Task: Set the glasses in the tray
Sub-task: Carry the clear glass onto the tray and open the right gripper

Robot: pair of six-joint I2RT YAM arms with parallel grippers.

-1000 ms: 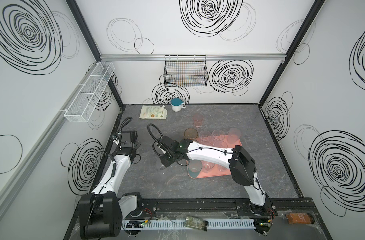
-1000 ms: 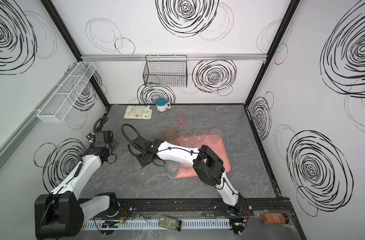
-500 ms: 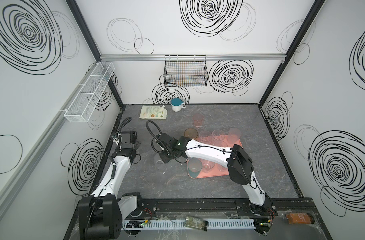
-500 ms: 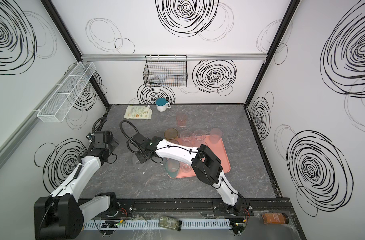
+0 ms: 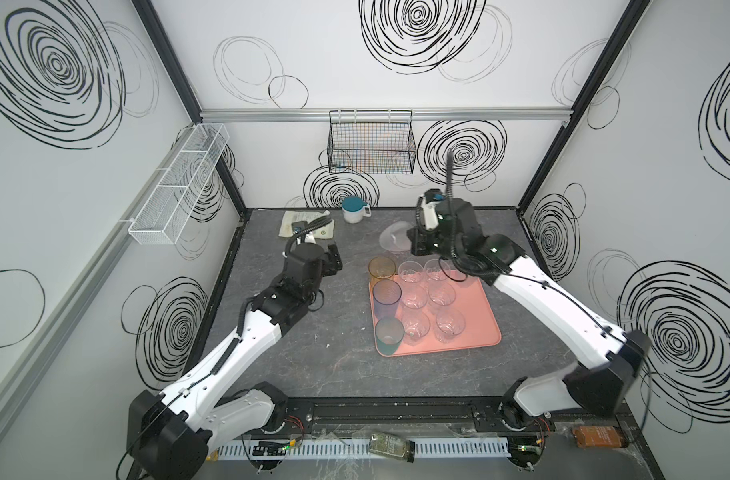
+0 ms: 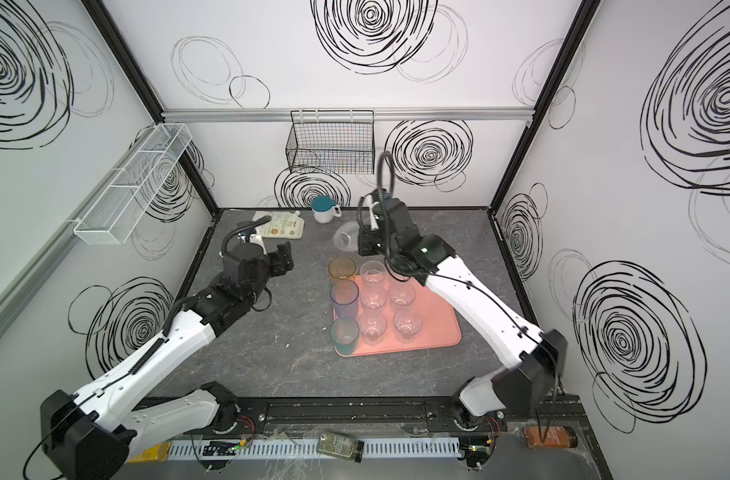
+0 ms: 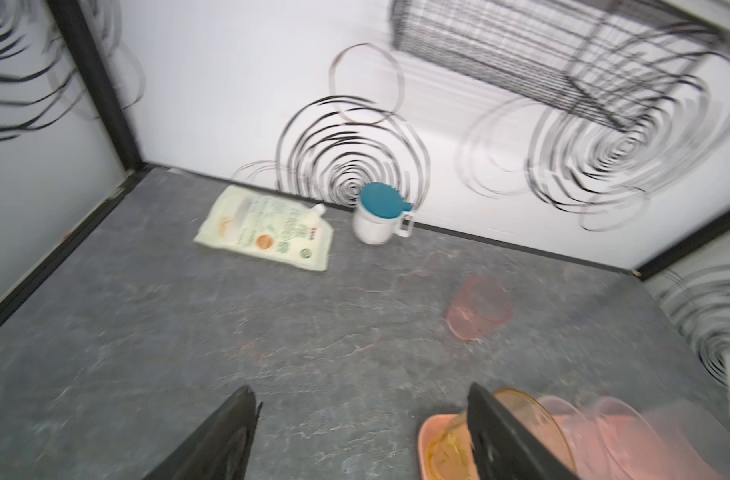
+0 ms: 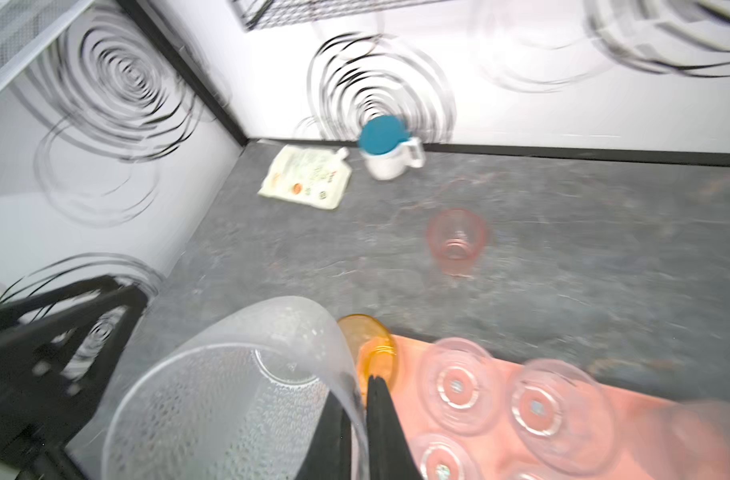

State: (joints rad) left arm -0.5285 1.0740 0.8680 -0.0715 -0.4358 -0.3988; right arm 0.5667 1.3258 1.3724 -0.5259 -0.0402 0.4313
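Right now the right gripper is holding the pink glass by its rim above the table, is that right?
Not quite. The right gripper is shut on the frosted glass, pinching its rim and holding it above the table. The pink glass stands untouched on the table farther back. The right wrist view shows both.

- Mug [image 5: 352, 210]: white, handled, teal lid; upright against the back wall, upper centre in both top views.
- Pouch [image 6: 282, 226]: cream, spouted, printed labels; flat on the table just left of the mug.
- Wire basket [image 5: 371, 149]: black, hung from the back-wall rail above the mug.
- Mesh shelf [image 5: 180, 187]: white, divided into compartments; on the left wall, upper left.
- Jar [image 5: 391, 446]: on its side, greenish contents, dark cap; bottom centre at the front edge.
- Bottle [image 5: 598, 436]: amber, lying at lower right.
- Table [image 5: 334, 357]: dark grey, marbled.
- Walls [image 5: 334, 62]: white, with black swirl drawings.
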